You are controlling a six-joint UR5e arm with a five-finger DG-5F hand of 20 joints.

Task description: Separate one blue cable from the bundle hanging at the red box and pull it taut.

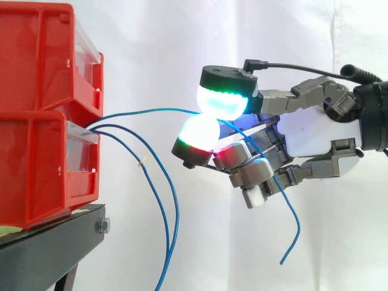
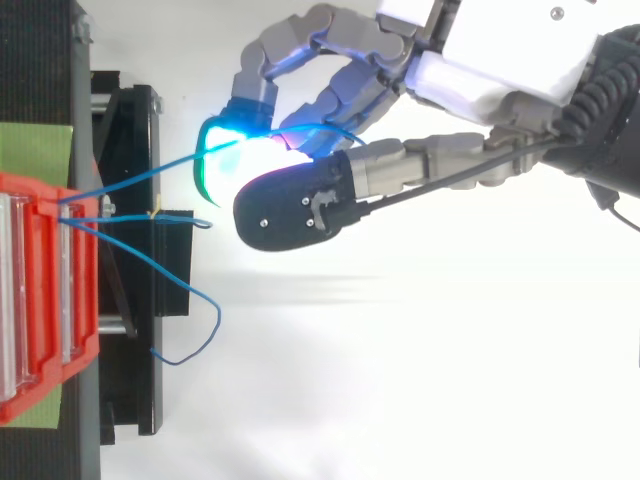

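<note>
Two stacked red boxes [image 1: 36, 170] sit on a black stand at the left. Three blue cables come out of the lower box's front. One blue cable [image 1: 145, 111] runs almost straight rightward, slightly arched, to my hand [image 1: 309, 133], which is shut on it, pinching it between two glowing pads [image 1: 223, 102]. Its free end [image 1: 291, 236] dangles below the hand. The other two blue cables [image 1: 167, 212] hang loosely down from the box. From above, the held cable [image 2: 140, 178] leads from the red box [image 2: 80, 290] to the hand [image 2: 490, 50].
The black stand [image 1: 54, 242] carries the boxes, with a bolt on its front edge. In the top view a green mat [image 2: 35, 150] lies beside the red box, and the loose cables [image 2: 200, 300] curl outward. A white curtain is the backdrop.
</note>
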